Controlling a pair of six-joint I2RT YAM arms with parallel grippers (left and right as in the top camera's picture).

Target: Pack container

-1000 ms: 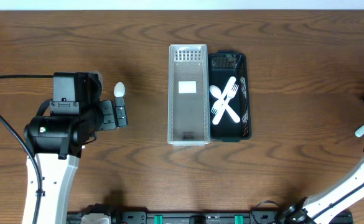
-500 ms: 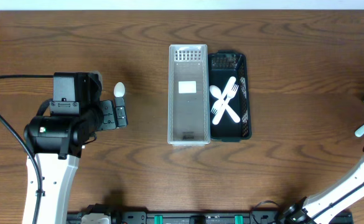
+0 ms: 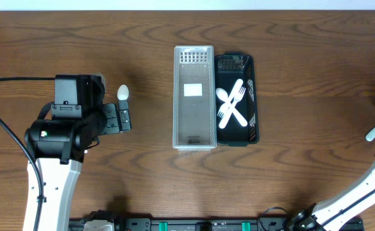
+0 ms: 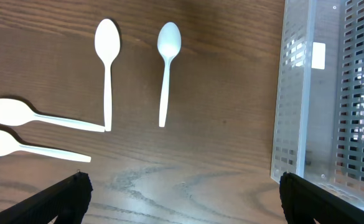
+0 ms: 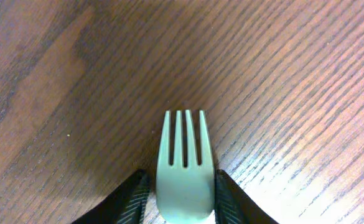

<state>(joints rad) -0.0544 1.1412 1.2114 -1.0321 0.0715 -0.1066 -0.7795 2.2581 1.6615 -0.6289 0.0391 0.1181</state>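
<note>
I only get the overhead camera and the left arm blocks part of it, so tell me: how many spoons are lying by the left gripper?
Observer: Four white spoons lie on the table ahead of the left gripper, which is wide open with nothing between its fingertips.
Operator: And the right gripper? It's at the very edge of my frame.
Observer: Its wrist view shows a white fork between the fingers, which sit against both of its sides, with the tines pointing away from the gripper.
</note>
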